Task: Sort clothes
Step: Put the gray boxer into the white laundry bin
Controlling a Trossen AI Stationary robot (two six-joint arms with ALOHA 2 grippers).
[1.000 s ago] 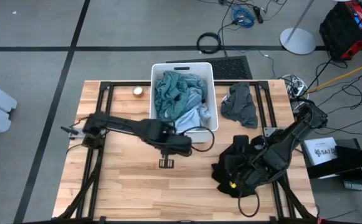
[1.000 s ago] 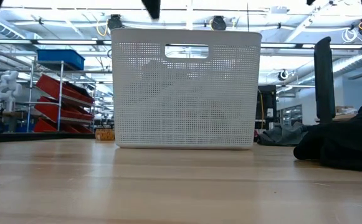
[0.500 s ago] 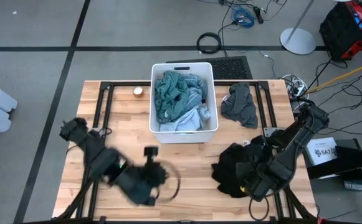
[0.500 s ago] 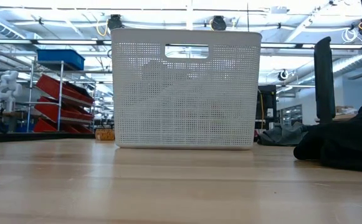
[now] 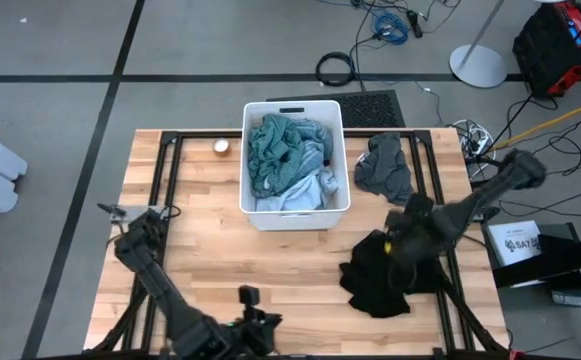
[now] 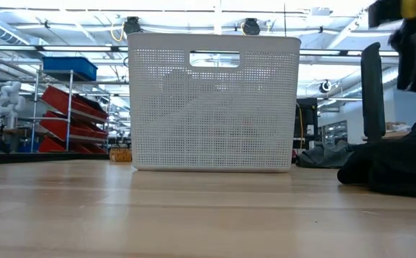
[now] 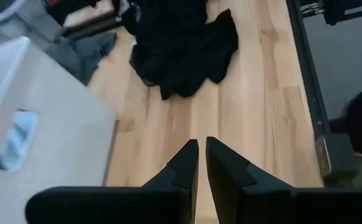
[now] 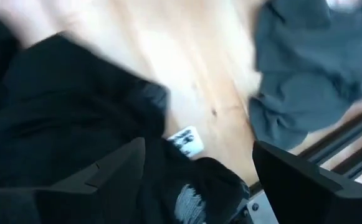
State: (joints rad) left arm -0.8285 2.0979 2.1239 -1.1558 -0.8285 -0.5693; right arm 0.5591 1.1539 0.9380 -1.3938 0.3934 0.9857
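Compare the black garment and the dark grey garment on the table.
The black garment lies near the table's front right; the dark grey garment lies farther back, beside the white bin. The black one is darker and spreads wider; the grey one is bunched smaller. The open right gripper hovers over the black one, not the grey. Both lie crumpled outside the bin.

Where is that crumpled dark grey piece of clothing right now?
In the high view, the crumpled dark grey garment lies on the wooden table's far right part, just right of the white plastic bin and beyond the black clothing pile.
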